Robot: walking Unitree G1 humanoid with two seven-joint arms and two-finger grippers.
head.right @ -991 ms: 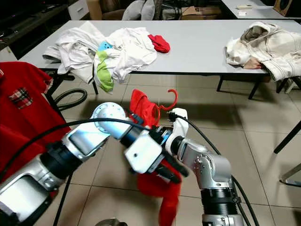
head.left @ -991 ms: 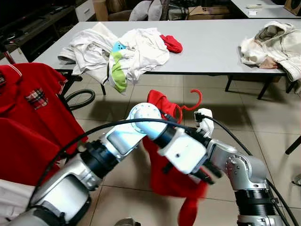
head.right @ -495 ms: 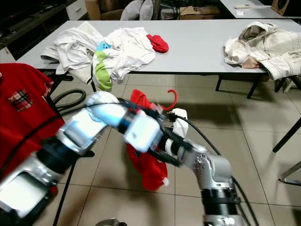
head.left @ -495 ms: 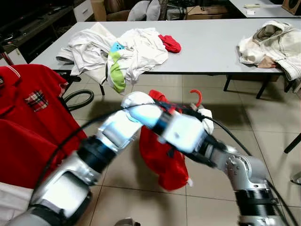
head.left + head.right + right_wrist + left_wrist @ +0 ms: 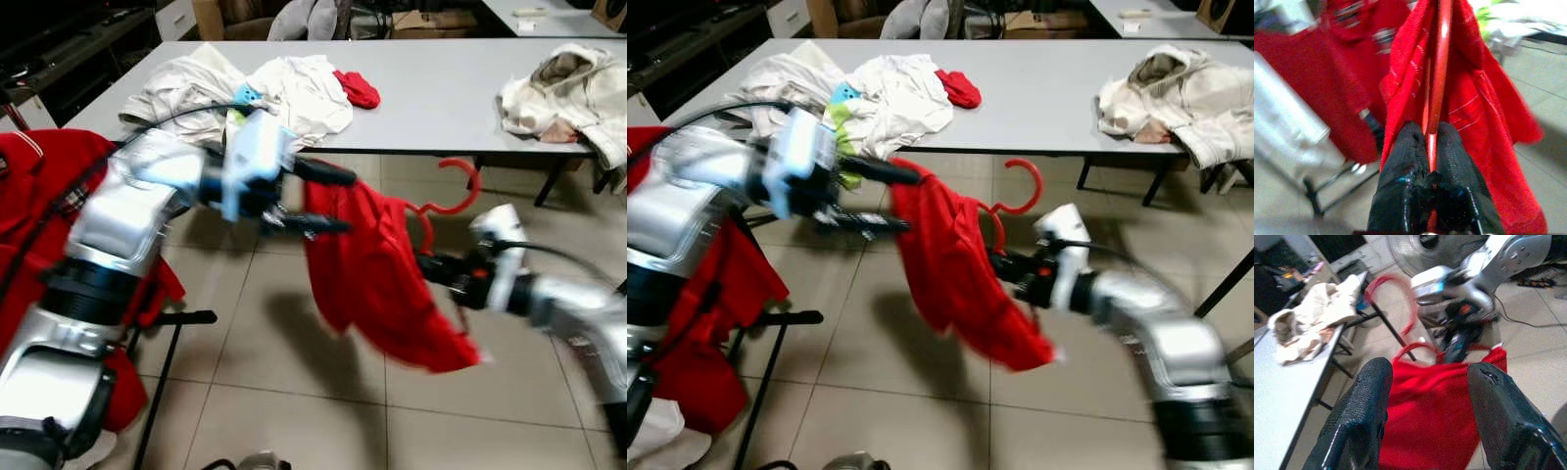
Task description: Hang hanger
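Note:
A red hanger (image 5: 458,186) carries a red garment (image 5: 367,264) that hangs in the air over the tiled floor, in front of the table. My right gripper (image 5: 431,266) is shut on the hanger's bar just below the hook; the right wrist view shows both fingers (image 5: 1405,161) pinched on the red bar (image 5: 1442,58). To the garment's left, my left gripper (image 5: 328,201) is open, with one finger at the cloth's top corner and the other lower. In the left wrist view the fingers (image 5: 1371,401) stand wide apart with the garment (image 5: 1435,406) beyond them.
Red shirts (image 5: 39,225) hang on a rack at my left, whose black base (image 5: 167,333) rests on the floor. The grey table (image 5: 441,88) behind holds a pile of light clothes (image 5: 284,88) and a beige jacket (image 5: 568,88).
My left arm has swung off my right arm out to the left. The right gripper has carried the hanger up and to the right, and the garment now hangs spread.

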